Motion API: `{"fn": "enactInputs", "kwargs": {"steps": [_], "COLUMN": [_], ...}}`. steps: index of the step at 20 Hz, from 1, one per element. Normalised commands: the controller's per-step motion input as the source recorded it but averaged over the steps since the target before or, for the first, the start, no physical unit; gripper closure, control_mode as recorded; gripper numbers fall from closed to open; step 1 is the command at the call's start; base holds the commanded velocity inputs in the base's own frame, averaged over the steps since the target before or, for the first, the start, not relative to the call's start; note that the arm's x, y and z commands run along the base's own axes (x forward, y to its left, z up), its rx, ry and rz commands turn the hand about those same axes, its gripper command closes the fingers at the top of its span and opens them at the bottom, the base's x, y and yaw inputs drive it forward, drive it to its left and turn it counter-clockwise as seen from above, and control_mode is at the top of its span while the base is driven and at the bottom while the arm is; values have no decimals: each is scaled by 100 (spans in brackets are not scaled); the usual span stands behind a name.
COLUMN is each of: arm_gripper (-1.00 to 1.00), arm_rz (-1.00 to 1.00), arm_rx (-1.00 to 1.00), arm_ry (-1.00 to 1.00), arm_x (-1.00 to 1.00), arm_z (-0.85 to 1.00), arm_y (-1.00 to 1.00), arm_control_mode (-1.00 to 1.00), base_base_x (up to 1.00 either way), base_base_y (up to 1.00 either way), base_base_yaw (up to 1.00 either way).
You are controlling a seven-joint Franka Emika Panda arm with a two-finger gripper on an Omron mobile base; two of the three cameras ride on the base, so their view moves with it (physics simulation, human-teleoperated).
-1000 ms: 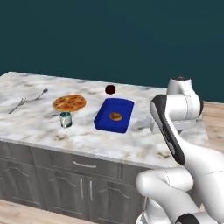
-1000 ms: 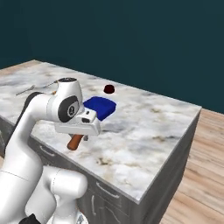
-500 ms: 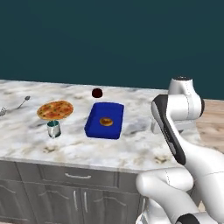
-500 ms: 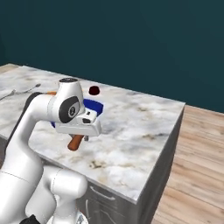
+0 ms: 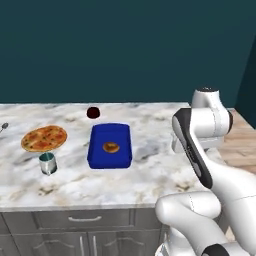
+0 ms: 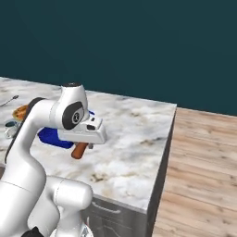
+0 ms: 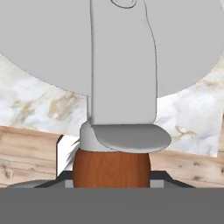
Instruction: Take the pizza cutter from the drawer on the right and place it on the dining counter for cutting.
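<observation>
My gripper [image 6: 84, 142] hangs over the right part of the dining counter [image 6: 134, 139], shut on the pizza cutter [image 6: 79, 150]. The cutter's reddish-brown handle sticks out below the white hand, just above the marble. In the hand view the pizza cutter [image 7: 111, 168] is very close: its round silver wheel spreads across the top, its grey neck runs down the middle, and its brown handle sits between the fingertips at my gripper [image 7: 111, 180]. The dining counter [image 5: 150, 170] has a white veined top. The drawer is in view below the top.
A blue tray [image 5: 110, 146] holding a small round pastry lies mid-counter. Left of it are a pizza [image 5: 44, 138] and a metal cup [image 5: 48, 163], with a dark red cup [image 5: 93, 112] behind. The counter's right edge drops to wooden floor [image 6: 203, 162].
The base has driven along the counter, so the whole scene has shifted and the counter's right end now shows. The cutter stays in my gripper as before.
</observation>
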Motion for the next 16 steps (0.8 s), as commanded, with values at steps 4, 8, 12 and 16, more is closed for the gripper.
{"fn": "enactInputs", "kwargs": {"steps": [4, 8, 12, 16], "arm_gripper": [100, 100, 100, 100], "arm_rz": [0, 0, 0, 0], "arm_rx": [0, 0, 0, 0], "arm_ry": [0, 0, 0, 0], "arm_x": [0, 0, 0, 0], "arm_z": [0, 0, 0, 0], "arm_y": [0, 0, 0, 0], "arm_control_mode": [100, 100, 100, 100], "base_base_x": [32, 0, 0, -2], "base_base_y": [44, 90, 100, 100], "base_base_yaw": [-36, -26, -20, -10]}}
